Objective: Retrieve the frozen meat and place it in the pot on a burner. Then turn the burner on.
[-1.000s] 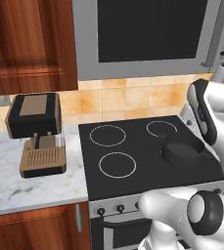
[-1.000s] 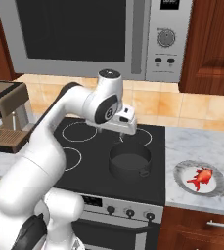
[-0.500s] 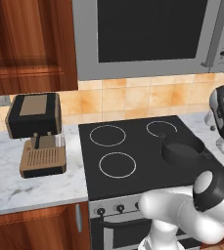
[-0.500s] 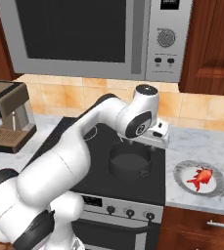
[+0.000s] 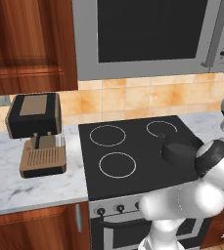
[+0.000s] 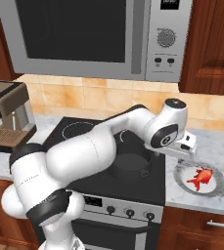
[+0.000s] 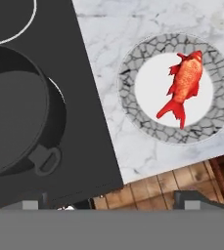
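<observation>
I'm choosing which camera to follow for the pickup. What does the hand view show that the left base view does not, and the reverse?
Hand view alone: the frozen meat, red, lying on a pale grey dish on the marble counter beside the stove. Left base view alone: the coffee machine, microwave and stove knobs. Both: the black pot on the stovetop.

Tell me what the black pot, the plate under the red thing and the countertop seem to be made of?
The pot looks like dark matte metal, perhaps cast iron: even black, no shine. The plate looks like glazed ceramic: smooth white centre, grey crackle-patterned rim. The countertop looks like polished marble or an imitation: white with grey veins.
</observation>
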Controlling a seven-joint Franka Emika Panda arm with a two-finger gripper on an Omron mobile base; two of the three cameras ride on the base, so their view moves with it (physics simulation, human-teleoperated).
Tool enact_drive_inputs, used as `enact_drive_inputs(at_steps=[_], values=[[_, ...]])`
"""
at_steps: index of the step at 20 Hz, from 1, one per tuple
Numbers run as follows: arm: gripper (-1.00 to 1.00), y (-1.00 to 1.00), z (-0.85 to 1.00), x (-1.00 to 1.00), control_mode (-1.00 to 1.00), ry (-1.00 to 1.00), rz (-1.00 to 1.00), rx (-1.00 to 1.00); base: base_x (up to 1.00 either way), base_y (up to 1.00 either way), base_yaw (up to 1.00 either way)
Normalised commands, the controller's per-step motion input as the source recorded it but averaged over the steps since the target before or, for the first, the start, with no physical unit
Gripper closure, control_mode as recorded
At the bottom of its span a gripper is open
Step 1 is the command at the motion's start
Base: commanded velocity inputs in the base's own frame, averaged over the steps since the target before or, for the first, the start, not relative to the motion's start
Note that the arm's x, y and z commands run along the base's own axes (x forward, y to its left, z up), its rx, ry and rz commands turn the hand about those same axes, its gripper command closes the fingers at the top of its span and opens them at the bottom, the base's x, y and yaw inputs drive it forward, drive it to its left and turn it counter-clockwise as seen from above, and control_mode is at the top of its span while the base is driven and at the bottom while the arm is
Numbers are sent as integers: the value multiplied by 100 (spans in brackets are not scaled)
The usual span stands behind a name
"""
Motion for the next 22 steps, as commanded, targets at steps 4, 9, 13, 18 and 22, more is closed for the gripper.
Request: enact_drive_inputs(at_steps=[4,9,13,18,22], values=[[-100,-83,-31,23,-100,16,-4,0,0,0,0],[-100,-71,-18,10,-100,13,0,1,0,0,0],[-100,-57,-8,11,-100,0,0,4,0,0,0],[-100,-10,-11,6,-100,-6,0,0,0,0,0],[-100,-9,-16,1,-100,-11,0,0,0,0,0]])
